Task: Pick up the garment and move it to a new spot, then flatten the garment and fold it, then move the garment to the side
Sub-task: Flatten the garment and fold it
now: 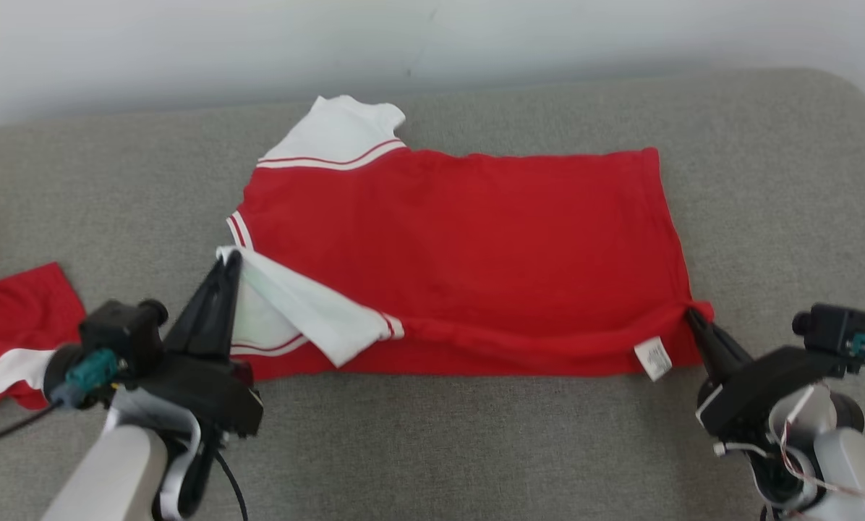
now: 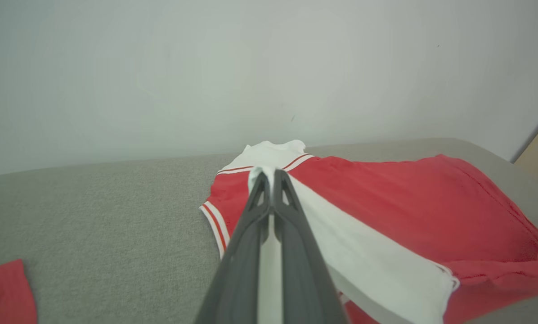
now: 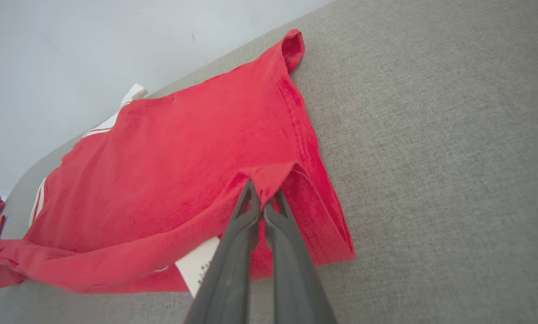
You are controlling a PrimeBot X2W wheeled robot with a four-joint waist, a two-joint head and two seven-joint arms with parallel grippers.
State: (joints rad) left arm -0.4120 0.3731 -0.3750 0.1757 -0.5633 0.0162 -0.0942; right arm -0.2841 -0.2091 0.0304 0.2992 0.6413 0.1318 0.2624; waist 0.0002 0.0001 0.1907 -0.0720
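As I look down from the head camera, my left gripper (image 1: 230,262) sits nearest at the lower left. Its two dark fingers are pressed together on the white near sleeve (image 1: 309,307) of the garment (image 1: 469,231), a red shirt with white, red-striped sleeves. The left wrist view confirms this: white cloth is pinched between the fingertips, and the sleeve is folded over onto the red body.

At the lower right, my right gripper (image 1: 691,313) is likewise clamped, on the near right corner of the hem. Its wrist view shows red fabric drawn into a small peak between the fingertips. A white care label (image 1: 653,359) sticks out from the near edge just beside that gripper. Well apart at the left edge lies a second red cloth with a white band (image 1: 13,325).

Between the two grips the near edge of the shirt runs as a raised, slack fold. Beyond it the body lies spread flat in the middle of the grey fabric surface (image 1: 432,449), perhaps a cushion or padded top; I can't tell which. The far sleeve (image 1: 338,134) lies flat at the far left corner, near the pale wall (image 1: 186,43).
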